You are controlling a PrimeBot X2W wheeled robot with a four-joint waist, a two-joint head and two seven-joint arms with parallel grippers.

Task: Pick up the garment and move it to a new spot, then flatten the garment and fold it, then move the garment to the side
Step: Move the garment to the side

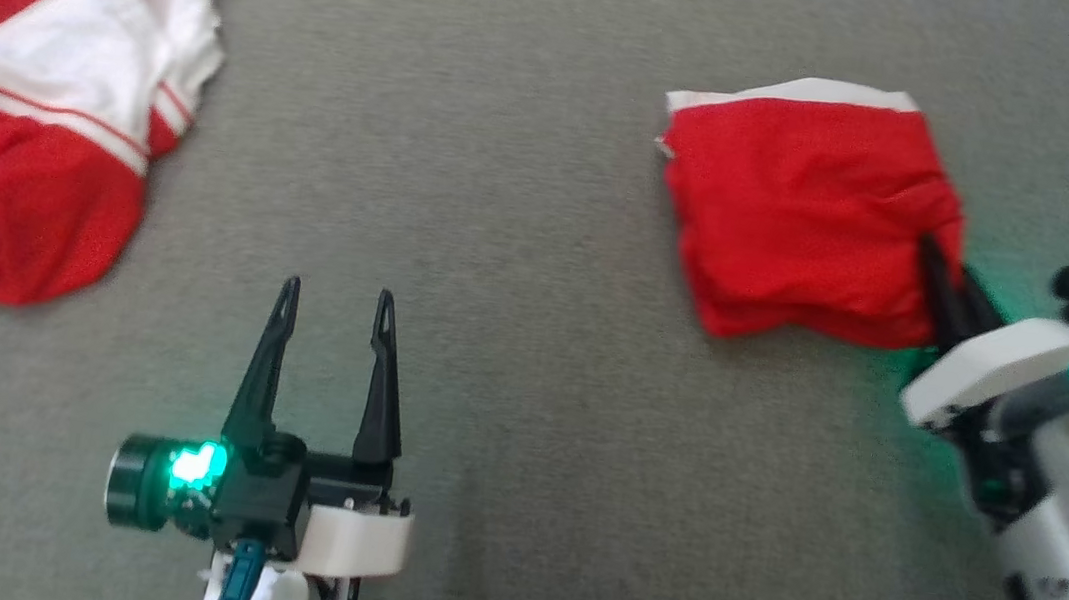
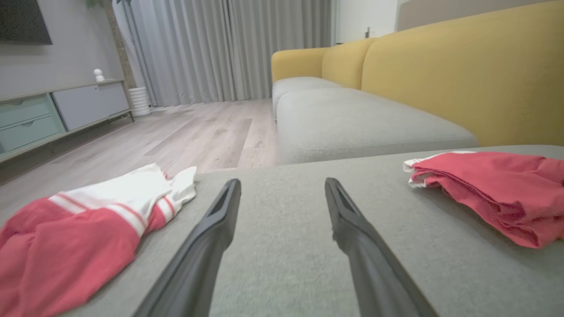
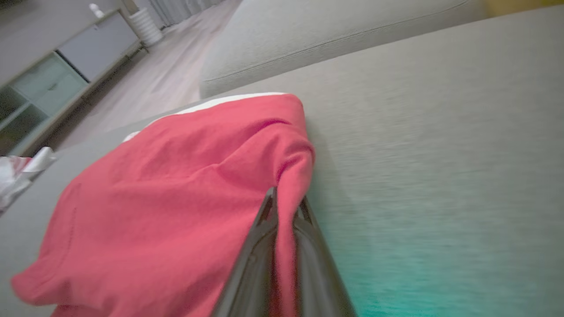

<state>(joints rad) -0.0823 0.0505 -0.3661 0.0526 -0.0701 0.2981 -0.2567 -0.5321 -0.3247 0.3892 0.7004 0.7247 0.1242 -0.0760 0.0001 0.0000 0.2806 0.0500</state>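
Note:
A folded red garment [image 1: 806, 210] with a white edge lies on the grey cushion at the right. My right gripper [image 1: 940, 276] is shut on the garment's near right edge; in the right wrist view its fingers [image 3: 304, 246] pinch a fold of red cloth [image 3: 176, 198]. My left gripper [image 1: 335, 302] hovers open over bare cushion at the lower middle, with nothing between its fingers [image 2: 211, 237]. From the left wrist view the folded garment [image 2: 493, 189] sits off to the right.
A second red and white garment [image 1: 42, 113] lies crumpled at the far left of the cushion [image 1: 527, 188]. Beyond the cushion's far edge are a yellow sofa [image 2: 440, 79], wooden floor [image 2: 185, 132] and a low cabinet [image 2: 53, 114].

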